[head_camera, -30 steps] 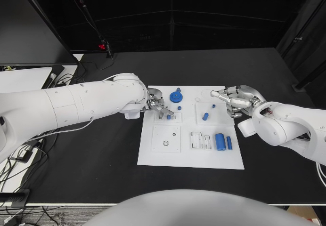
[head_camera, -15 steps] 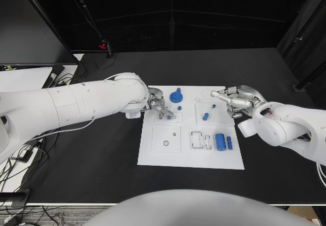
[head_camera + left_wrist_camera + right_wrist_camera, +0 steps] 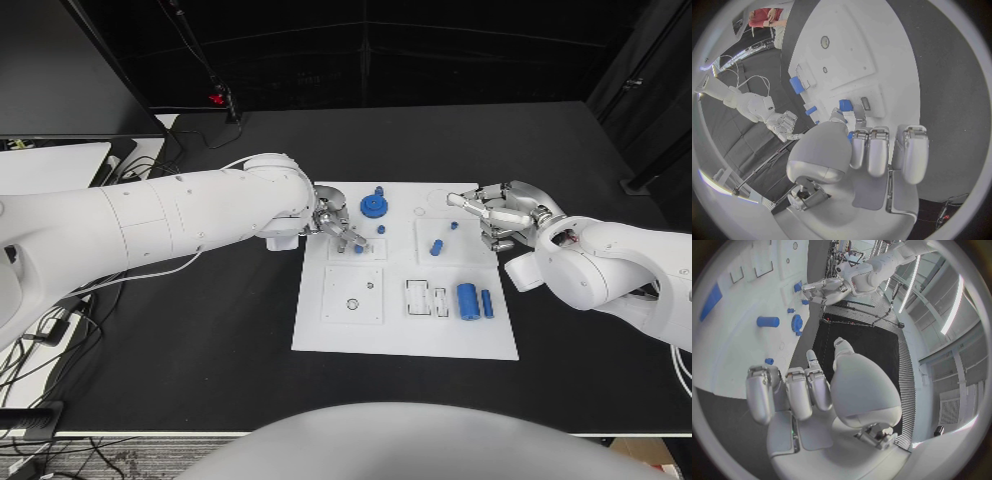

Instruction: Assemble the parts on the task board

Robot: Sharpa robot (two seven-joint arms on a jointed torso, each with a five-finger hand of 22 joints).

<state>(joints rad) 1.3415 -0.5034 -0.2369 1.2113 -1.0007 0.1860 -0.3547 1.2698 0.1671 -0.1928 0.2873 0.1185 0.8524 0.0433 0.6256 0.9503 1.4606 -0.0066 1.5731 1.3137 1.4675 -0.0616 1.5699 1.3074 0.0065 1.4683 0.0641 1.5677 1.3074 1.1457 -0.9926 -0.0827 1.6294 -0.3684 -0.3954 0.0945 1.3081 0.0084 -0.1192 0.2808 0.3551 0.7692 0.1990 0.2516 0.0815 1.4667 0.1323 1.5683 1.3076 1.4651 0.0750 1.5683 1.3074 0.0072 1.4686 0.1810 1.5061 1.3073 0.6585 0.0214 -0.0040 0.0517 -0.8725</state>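
The white task board (image 3: 404,330) lies in the middle of the black table. My left hand (image 3: 333,226) reaches over its far left corner. Thumb and a finger pinch a small blue part (image 3: 358,248) (image 3: 845,104) that stands on the board. A blue round part (image 3: 375,207) and a tiny blue peg (image 3: 381,229) sit just beyond these fingers. My right hand (image 3: 498,215) (image 3: 817,385) hovers at the board's far right edge with its fingers curled and nothing in them. Near it lie a short blue piece (image 3: 436,247) and a small blue peg (image 3: 453,226).
A blue cylinder (image 3: 467,299) and a slim blue bar (image 3: 488,303) lie at the board's right side beside white slots (image 3: 418,298). A square plate with holes (image 3: 353,295) sits on the board's left. Cables (image 3: 43,330) and a white surface (image 3: 51,165) lie at the table's left.
My left hand's fingers have shifted very slightly around the small blue part. The right hand and the other parts have not moved.
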